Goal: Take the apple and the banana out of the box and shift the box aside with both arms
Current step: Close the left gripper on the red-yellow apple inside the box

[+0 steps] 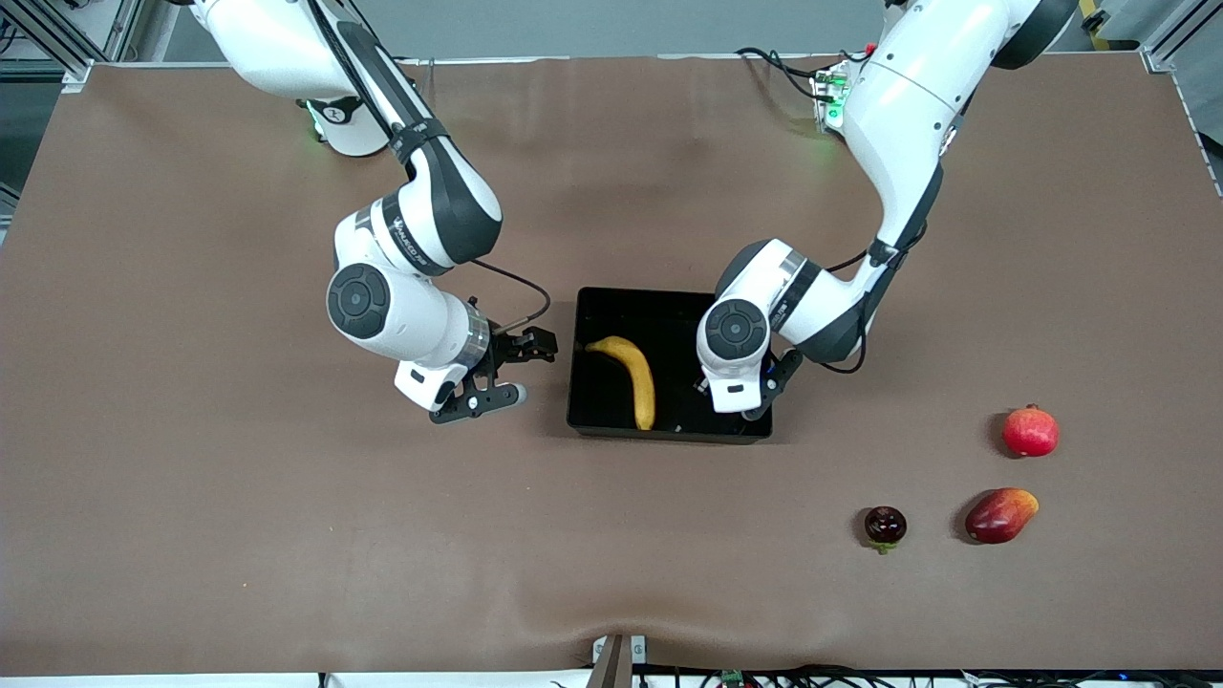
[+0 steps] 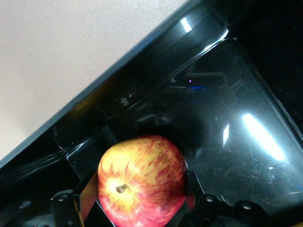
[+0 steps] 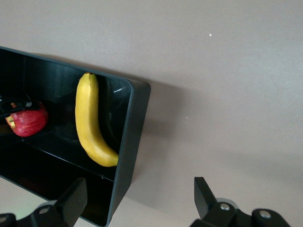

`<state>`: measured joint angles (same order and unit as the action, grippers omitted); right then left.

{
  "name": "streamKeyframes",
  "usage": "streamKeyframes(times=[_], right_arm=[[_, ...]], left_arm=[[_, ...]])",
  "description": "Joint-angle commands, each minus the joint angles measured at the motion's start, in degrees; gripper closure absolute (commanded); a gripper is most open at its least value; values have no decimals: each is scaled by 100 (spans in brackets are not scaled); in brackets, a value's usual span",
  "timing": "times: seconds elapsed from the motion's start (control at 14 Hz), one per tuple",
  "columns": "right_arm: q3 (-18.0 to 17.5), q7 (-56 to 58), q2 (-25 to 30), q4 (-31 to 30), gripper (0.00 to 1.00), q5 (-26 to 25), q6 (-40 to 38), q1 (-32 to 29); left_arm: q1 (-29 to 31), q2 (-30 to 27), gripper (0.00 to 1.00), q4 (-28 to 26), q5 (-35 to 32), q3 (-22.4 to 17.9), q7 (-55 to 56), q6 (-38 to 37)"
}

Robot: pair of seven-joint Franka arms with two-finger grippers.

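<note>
Think of the front view as a clock, with the tray in the middle and 12 pointing at the robots' bases.

The brown table [image 1: 239, 497] is the biggest thing. Two white arms reach down over it. The right arm [image 1: 420, 220] comes from 11 o'clock. The left arm [image 1: 898, 134] comes from 1 o'clock.

The black tray [image 1: 669, 304] sits in the middle of the table. It is shiny and has low walls.

The yellow banana [image 1: 635, 373] lies flat in the tray, in the 9 o'clock half. It is close to that wall. Its stalk end points to 12 and its tip points to 6.

The red-orange mango [image 1: 1000, 516] lies on the table at 4 o'clock, well apart from the tray. The red pomegranate [image 1: 1030, 431] is just past 3 o'clock, near the mango.

The red and yellow apple [image 2: 142, 179] is down inside the tray, in the 3 o'clock half. The left gripper [image 2: 139, 189] is there too. Its fingers [image 2: 87, 191] press on both sides of the apple.

A small dark fruit [image 1: 886, 526] sits between 4 and 5 o'clock, beside the mango.

The right gripper [image 1: 530, 371] hangs over the table at 9 o'clock, just beside the tray. Its fingers [image 3: 75, 196] are wide apart, with nothing held between them.
</note>
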<state>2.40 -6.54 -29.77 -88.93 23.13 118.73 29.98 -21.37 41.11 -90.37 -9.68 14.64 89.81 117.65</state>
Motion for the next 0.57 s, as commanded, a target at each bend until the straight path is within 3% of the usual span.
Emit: streamKeyframes(times=[0.0, 0.07, 0.14, 0.5], right_arm=[[33, -102, -56, 95, 0, 148, -8, -18], [33, -93, -73, 95, 0, 157, -8, -27], [33, -102, -91, 95, 0, 157, 1, -28], [33, -102, -143, 95, 0, 157, 88, -10]], left_arm=[[-43, 99, 59, 55, -174, -31, 125, 83], [-43, 82, 76, 64, -174, -31, 99, 83], [-51, 47, 100, 72, -200, -31, 72, 83], [-43, -383, 100, 177, -262, 13, -305, -179]])
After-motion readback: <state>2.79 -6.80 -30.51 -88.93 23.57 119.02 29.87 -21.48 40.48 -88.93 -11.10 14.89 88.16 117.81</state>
